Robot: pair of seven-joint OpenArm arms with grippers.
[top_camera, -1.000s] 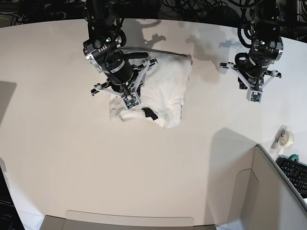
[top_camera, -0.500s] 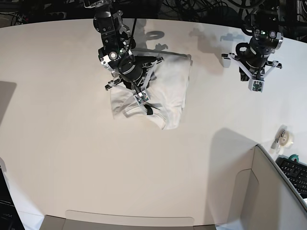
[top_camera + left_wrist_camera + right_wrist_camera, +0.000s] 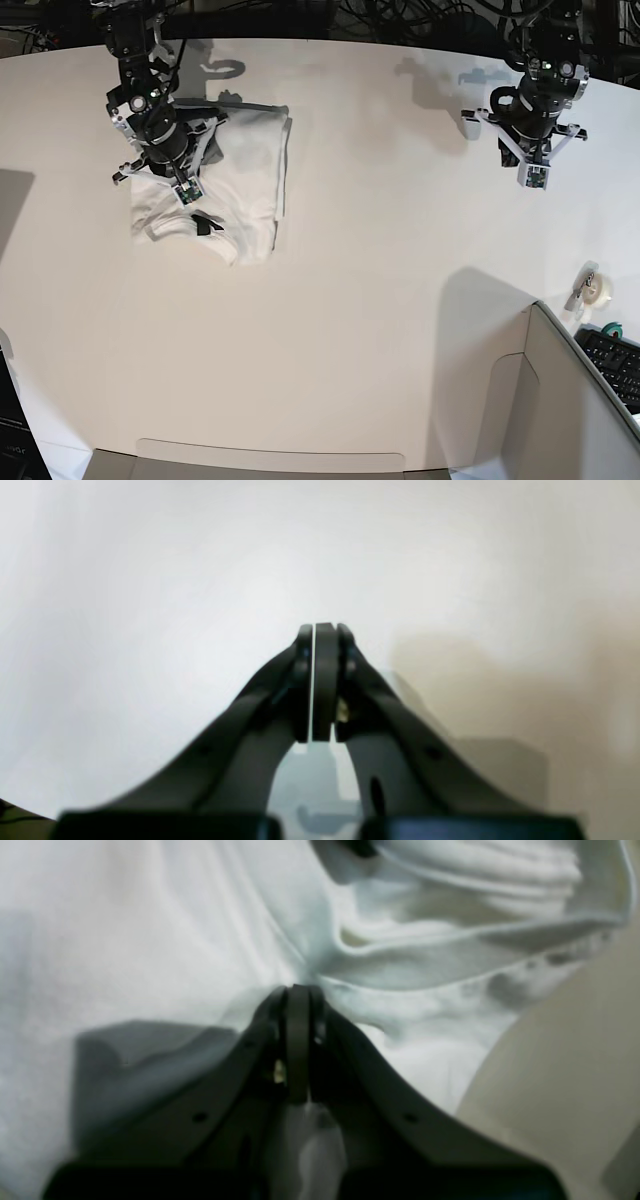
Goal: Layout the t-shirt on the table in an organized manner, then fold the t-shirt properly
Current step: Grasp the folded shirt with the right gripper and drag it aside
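White folded t-shirt (image 3: 245,170) lies lengthwise front-to-back on table (image 3: 350,330).

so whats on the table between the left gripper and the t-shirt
Nothing: in the base view, only bare table lies between the left gripper and the t-shirt.

I see dark tangled cables (image 3: 400,15) along the far edge. A grey box-like bin (image 3: 560,400) and black keyboard (image 3: 615,365) sit near right.

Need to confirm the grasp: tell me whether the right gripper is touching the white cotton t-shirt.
Touching. In the right wrist view, the right gripper is shut with white cotton t-shirt fabric bunched at its tips.
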